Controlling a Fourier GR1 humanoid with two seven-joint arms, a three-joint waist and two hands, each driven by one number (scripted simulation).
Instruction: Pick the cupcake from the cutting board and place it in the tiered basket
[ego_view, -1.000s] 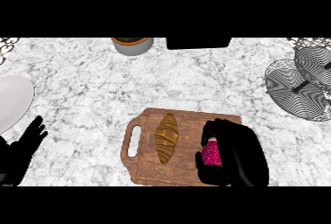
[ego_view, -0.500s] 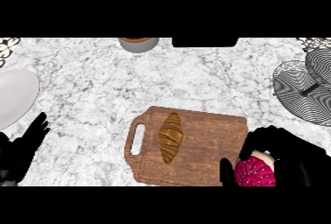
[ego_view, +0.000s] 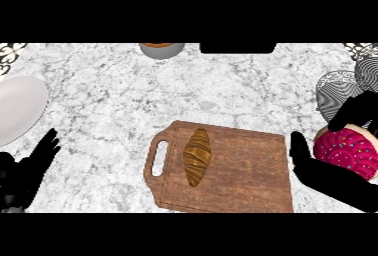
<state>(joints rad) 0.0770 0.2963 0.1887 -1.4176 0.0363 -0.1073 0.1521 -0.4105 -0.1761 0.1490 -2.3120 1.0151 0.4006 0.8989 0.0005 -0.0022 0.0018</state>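
The cupcake (ego_view: 348, 152), with pink frosting and coloured sprinkles, is held at the right edge of the head view, off the cutting board (ego_view: 236, 170). My right hand (ego_view: 325, 175) is shut on it, thumb on its left side and fingers over its top. The wooden board still carries a brown croissant (ego_view: 197, 156). The tiered basket (ego_view: 341, 90), dark wire mesh, shows at the upper right, partly behind my right fingers. My left hand (ego_view: 26, 170) rests open at the lower left.
A white plate (ego_view: 18, 107) lies at the left edge. A small bowl (ego_view: 162, 49) and a dark object (ego_view: 238, 48) sit at the counter's far edge. Marble counter lies between the board and the basket.
My right hand has lifted the cupcake off the board and carried it right and up, toward the basket. The view has shifted. The left hand stays put.
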